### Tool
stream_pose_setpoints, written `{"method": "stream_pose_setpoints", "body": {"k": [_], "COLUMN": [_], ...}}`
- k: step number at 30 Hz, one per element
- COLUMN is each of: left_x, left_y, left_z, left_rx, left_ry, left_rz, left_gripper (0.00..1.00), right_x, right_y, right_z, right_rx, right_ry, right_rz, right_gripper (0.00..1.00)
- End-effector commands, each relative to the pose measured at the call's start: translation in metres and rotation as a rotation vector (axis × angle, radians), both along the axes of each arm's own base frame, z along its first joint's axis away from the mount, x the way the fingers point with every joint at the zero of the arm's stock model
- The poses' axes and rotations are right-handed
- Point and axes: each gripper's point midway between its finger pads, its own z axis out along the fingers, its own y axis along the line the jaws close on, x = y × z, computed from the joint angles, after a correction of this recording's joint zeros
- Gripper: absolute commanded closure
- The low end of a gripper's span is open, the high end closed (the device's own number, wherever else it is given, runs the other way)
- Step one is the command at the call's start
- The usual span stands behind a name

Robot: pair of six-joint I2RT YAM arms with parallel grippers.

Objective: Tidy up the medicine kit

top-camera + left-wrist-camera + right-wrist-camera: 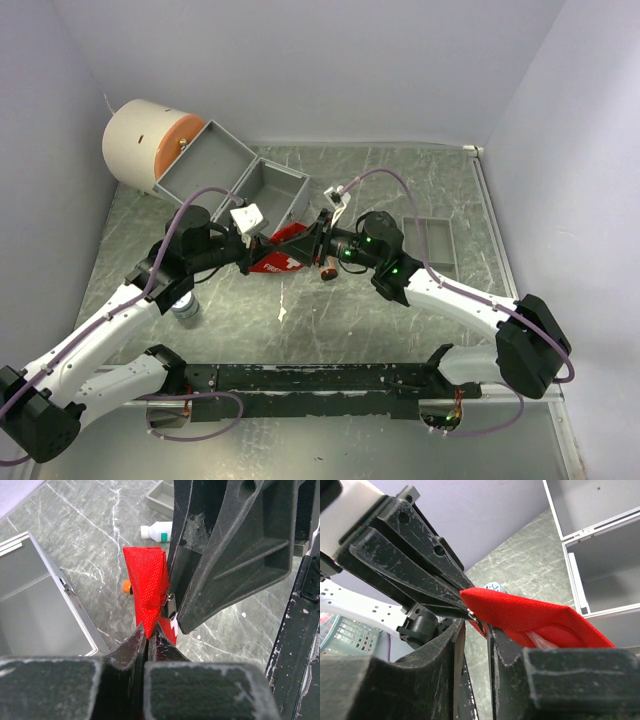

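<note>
**Red pouch held up between two grippers**

The pouch point(283, 258) hangs above the table point(380, 320), just in front of the open grey case point(275, 180), with both grippers close together at one corner. The top view shows white print on its red face. It seems to begin "FIRST", and the rest is hidden or too small to read.

The left gripper point(146, 634) has its jaws pressed together on a folded corner of the red mesh. The right gripper point(476, 630) meets the pouch at its zip end, with the metal pull point(472, 613) at its fingertips. A narrow gap shows between those jaws, and I cannot tell whether they pinch the pull.

A small dark bottle point(327, 270) lies on the table just below the pouch. A white bottle point(157, 530) lies further off, its label unreadable. The case's two halves stand open beside a white drum point(140, 145).
</note>
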Motion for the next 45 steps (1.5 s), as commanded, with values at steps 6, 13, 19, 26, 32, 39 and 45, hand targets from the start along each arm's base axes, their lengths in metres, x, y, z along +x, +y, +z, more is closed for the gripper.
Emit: {"method": "stream_pose_setpoints", "body": {"k": [6, 13, 19, 26, 32, 39, 45], "left_x": [0.000, 0.001, 0.000, -0.002, 0.002, 0.006, 0.004], "left_y": [-0.005, -0.003, -0.004, -0.005, 0.001, 0.004, 0.002], "left_z": [0.017, 0.020, 0.020, 0.019, 0.022, 0.024, 0.025], "left_rx": [-0.025, -0.040, -0.057, -0.063, -0.058, -0.056, -0.052], "left_ry": [-0.053, -0.047, -0.040, -0.033, -0.049, -0.056, -0.054], "left_rz": [-0.028, -0.006, -0.004, -0.014, 0.031, 0.054, 0.042], "left_gripper": [0.93, 0.93, 0.93, 0.93, 0.93, 0.93, 0.93], "right_x": [0.005, 0.016, 0.030, 0.040, 0.054, 0.066, 0.074], "right_y": [0.002, -0.008, -0.024, -0.033, -0.047, -0.079, -0.095], "right_z": [0.022, -0.003, -0.032, -0.044, -0.058, -0.087, -0.099], "right_rx": [0.087, -0.008, -0.150, -0.231, -0.318, -0.463, -0.526], "right_ry": [-0.010, 0.041, 0.084, 0.110, 0.167, 0.243, 0.241], "right_rz": [-0.026, -0.120, -0.235, -0.303, -0.419, -0.578, -0.655], "right_gripper": [0.91, 1.00, 1.00, 1.00, 1.00, 1.00, 1.00]}}
